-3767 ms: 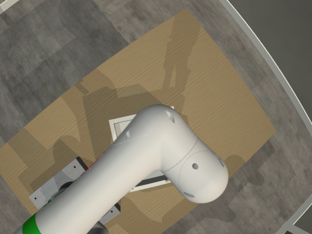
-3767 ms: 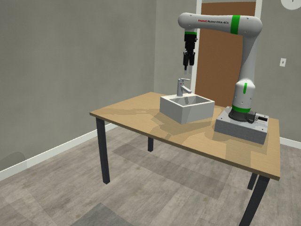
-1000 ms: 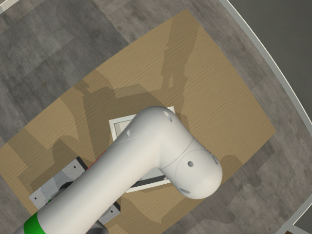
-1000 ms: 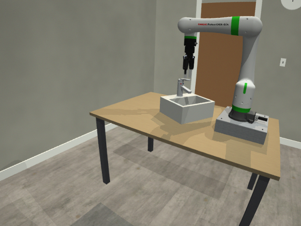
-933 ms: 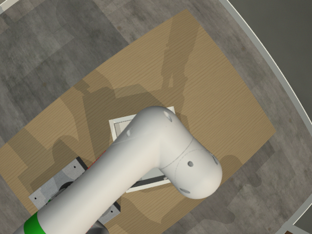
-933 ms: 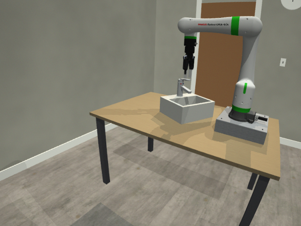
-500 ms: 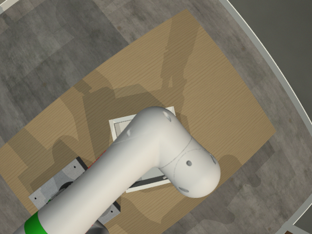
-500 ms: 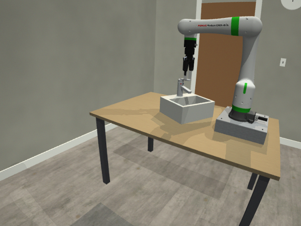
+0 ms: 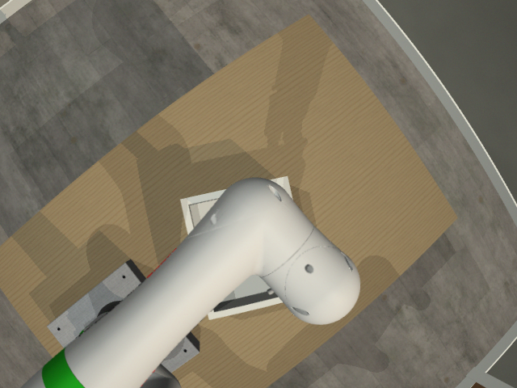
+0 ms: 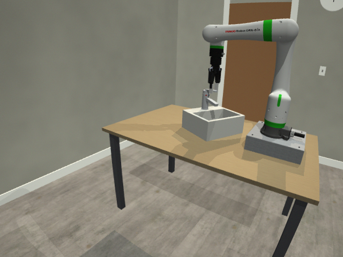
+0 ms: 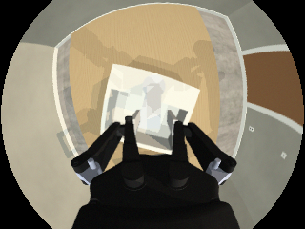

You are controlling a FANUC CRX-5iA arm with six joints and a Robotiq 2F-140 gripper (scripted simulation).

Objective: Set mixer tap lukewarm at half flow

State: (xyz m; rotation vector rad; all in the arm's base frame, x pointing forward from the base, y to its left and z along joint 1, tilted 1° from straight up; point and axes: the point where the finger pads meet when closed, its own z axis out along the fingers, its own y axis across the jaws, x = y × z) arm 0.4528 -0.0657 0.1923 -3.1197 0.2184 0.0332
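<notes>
The grey mixer tap [image 10: 206, 100] stands at the far rim of the white sink basin [image 10: 213, 122], with its spout pointing over the bowl. Its short lever [image 10: 207, 90] sits low on top of the tap body, and a red dot [image 10: 202, 95] shows on the side. My gripper [image 10: 214, 88] points straight down, just above the tap and slightly toward the spout side. Its fingers are partly apart with nothing between them. In the wrist view the fingers frame the basin [image 11: 152, 107], and the tap [image 11: 152, 97] is a blurred grey shape. The overhead view hides the tap and gripper behind the arm.
The arm's grey base block [image 10: 275, 143] stands on the wooden table beside the basin. The arm's elbow [image 9: 292, 250] covers most of the basin [image 9: 200, 212] from above. A brown door [image 10: 249, 60] is behind the table.
</notes>
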